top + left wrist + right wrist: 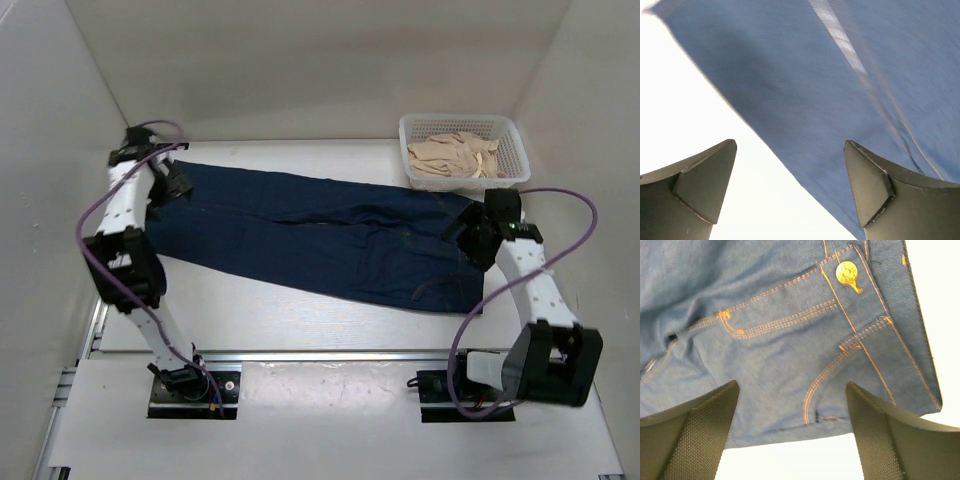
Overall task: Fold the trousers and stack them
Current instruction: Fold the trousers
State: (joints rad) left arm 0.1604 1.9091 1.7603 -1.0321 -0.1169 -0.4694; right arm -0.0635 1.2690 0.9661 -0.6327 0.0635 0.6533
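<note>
**Item 1. Left gripper** [166,186]: jaws spread wide, holding nothing. It hangs low over the hem end of the trousers [320,235]. In its wrist view, denim [840,100] lies under one finger and bare table under the other, so it straddles the cloth's edge. Judged purpose: set to take hold of the leg ends for a fold.

**Item 2. Trousers:** dark navy jeans laid flat on the table [300,320], spanning the gap between the two grippers and held by neither. The long axis runs side to side, slanting a little. The hems point toward the left gripper and lie farther from the arm bases. The waist points toward the right gripper and lies nearer them. Not yet folded.

**Item 3. Right gripper** [478,236]: jaws likewise released and empty, poised over the waist end. Directly beneath it are the waistband's brass button [846,272] and tan pocket stitching [780,322]. Judged purpose: the matching hold for the same fold.

**Item 4. White basket** [460,121]: beyond the right gripper, just past the waist, holding beige cloth [455,155].
</note>
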